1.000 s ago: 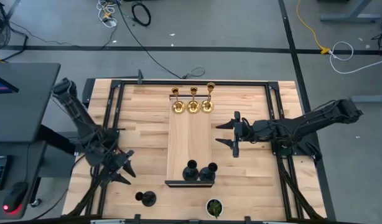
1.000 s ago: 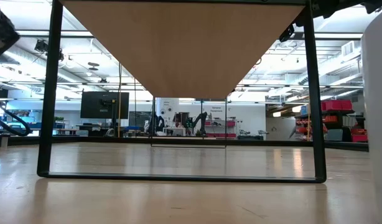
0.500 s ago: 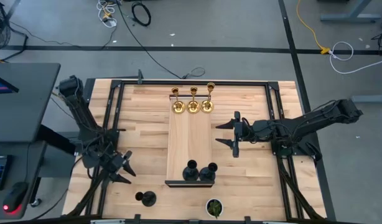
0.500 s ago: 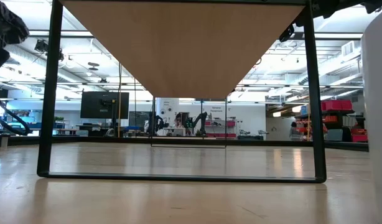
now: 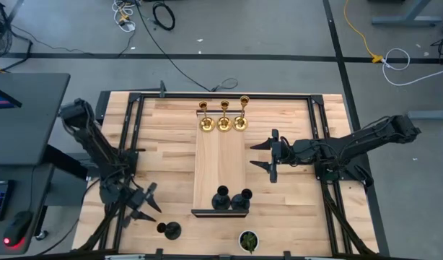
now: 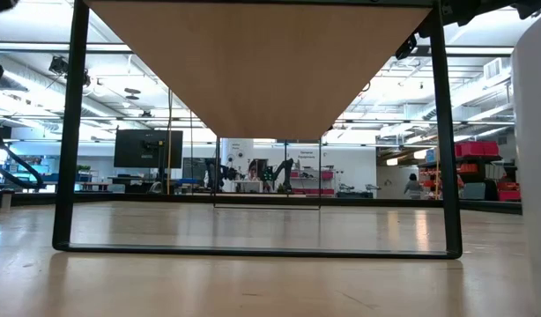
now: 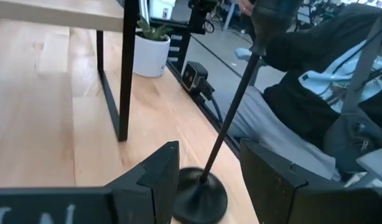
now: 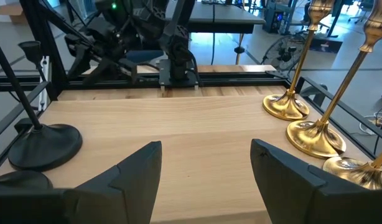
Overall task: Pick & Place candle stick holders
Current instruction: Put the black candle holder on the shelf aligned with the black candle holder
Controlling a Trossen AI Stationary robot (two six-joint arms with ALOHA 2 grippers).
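Note:
Three gold candle stick holders (image 5: 223,119) stand on their round bases in a row at the far end of a raised wooden shelf (image 5: 220,155). Two black holders (image 5: 231,198) stand at its near end. A third black holder (image 5: 171,230) stands on the table near the front edge. My left gripper (image 5: 146,206) is open just left of that holder. In the left wrist view the holder's stem (image 7: 231,118) and base (image 7: 200,198) show between the open fingers, with no touch visible. My right gripper (image 5: 268,155) is open and empty right of the shelf. It faces the bare middle of the shelf, between the gold holders (image 8: 315,137) and the two black ones (image 8: 45,146).
A pot with a green plant (image 5: 248,240) stands at the front edge, right of the lone black holder; it also shows in the left wrist view (image 7: 147,53). The shelf stands on thin black legs (image 7: 124,68). A black frame (image 5: 221,96) runs around the table. A seated person (image 7: 328,93) is beyond the near edge.
My left gripper has gone toward the table's near edge and a little to the right, closing in on the lone black holder, and has stayed open. My right arm has kept still.

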